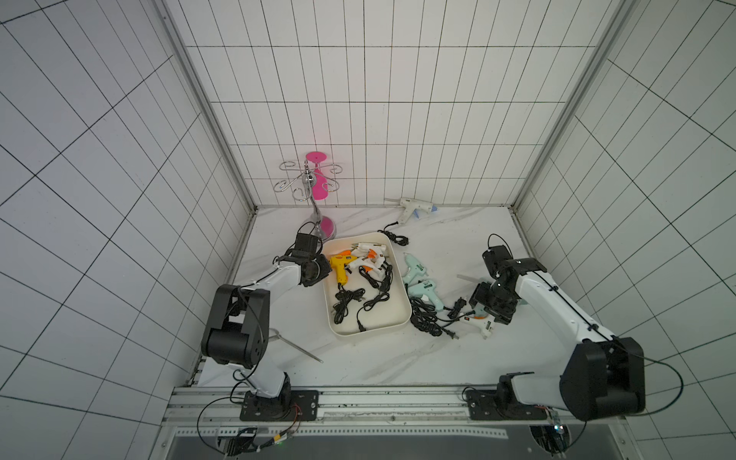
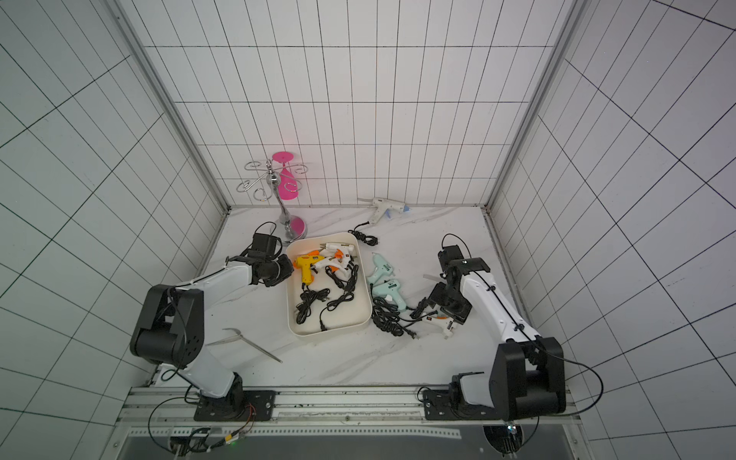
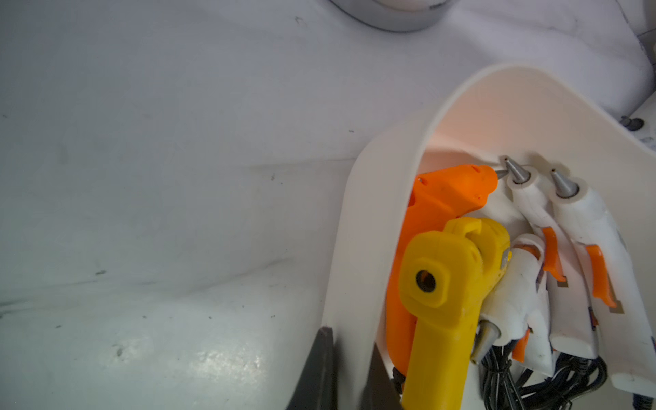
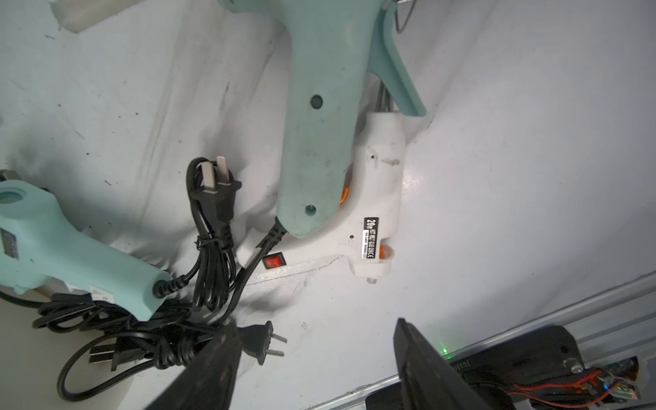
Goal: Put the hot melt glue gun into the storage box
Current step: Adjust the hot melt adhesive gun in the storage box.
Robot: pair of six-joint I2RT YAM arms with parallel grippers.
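Left end effector (image 3: 349, 369) seemingly clamped shut; right end effector (image 4: 314, 330) open, lowered.

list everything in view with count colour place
storage box: one, cream-white, table centre
yellow glue gun: one, in box
orange glue gun: one, in box
white glue guns: three, orange triggers, in box
mint glue guns: three, right of box
near white glue gun: one, front right
far white glue gun: one, back wall
cords: several, black, in and beside box
glass rack: one, chrome, back left
pink glass: one, hanging on rack
tongs: one, metal, front left
left gripper: shut on box wall
right gripper: open, front right
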